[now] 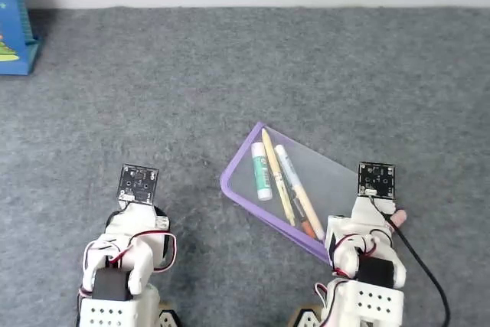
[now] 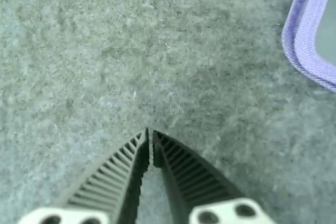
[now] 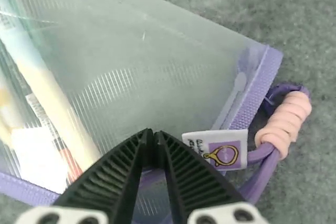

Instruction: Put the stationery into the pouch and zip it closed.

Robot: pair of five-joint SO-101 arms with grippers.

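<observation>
A clear pouch (image 1: 325, 181) with purple trim lies right of the middle on the grey carpet. Inside it lie a glue stick (image 1: 261, 171), a yellow pencil (image 1: 277, 178) and a white pen (image 1: 295, 185). My right gripper (image 3: 153, 135) is shut with nothing between its fingers, just above the pouch's near right corner. The zipper pull (image 3: 232, 100) rests at that end, beside a pink beaded loop (image 3: 286, 124) and a small label (image 3: 216, 150). My left gripper (image 2: 150, 135) is shut over bare carpet, left of the pouch's purple edge (image 2: 299, 40).
A blue box (image 1: 15, 28) stands at the far left back by the white wall. Grey carpet (image 1: 153, 89) stretches across the back and the left of the table.
</observation>
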